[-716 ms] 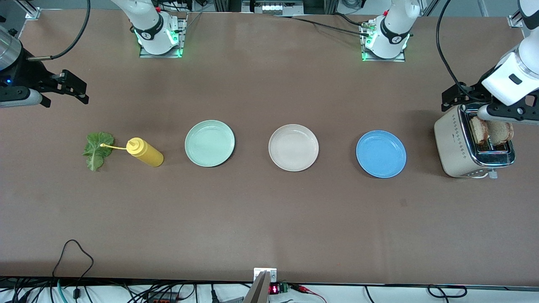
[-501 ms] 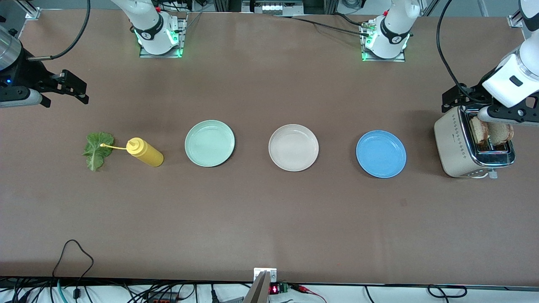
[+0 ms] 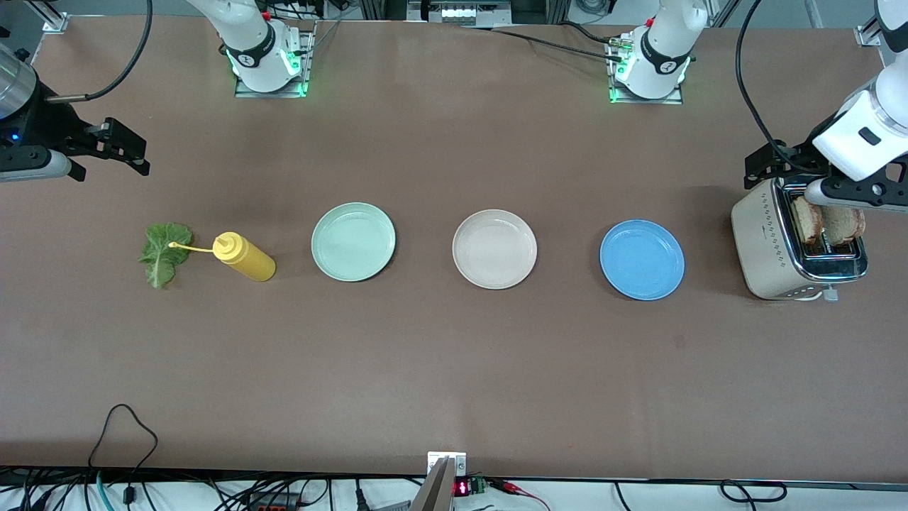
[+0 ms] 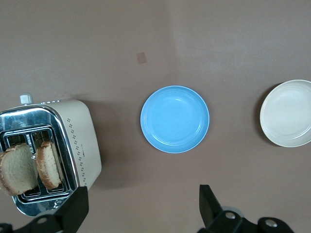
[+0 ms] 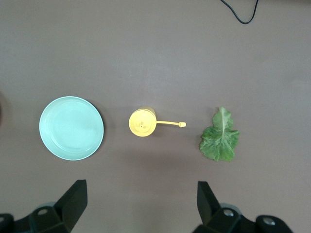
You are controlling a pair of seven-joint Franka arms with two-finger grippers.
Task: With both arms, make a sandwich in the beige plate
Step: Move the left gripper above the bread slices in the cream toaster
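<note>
The beige plate [image 3: 494, 249] is set mid-counter [image 3: 454, 369], bare, between a mint-green plate [image 3: 353, 242] and a blue plate [image 3: 642, 260], with clear gaps between them. Two bread slices [image 3: 826, 221] are seen upright in the toaster [image 3: 770, 248] at the left arm's end. The lettuce leaf [image 3: 164, 253] lies near the counter's edge at the right arm's end, pointed at by the nozzle of a yellow squeeze bottle [image 3: 245, 257]. The left hand [image 4: 141, 213] is held open over the toaster's edge; the right hand [image 5: 141, 211] is held open above bare counter.
</note>
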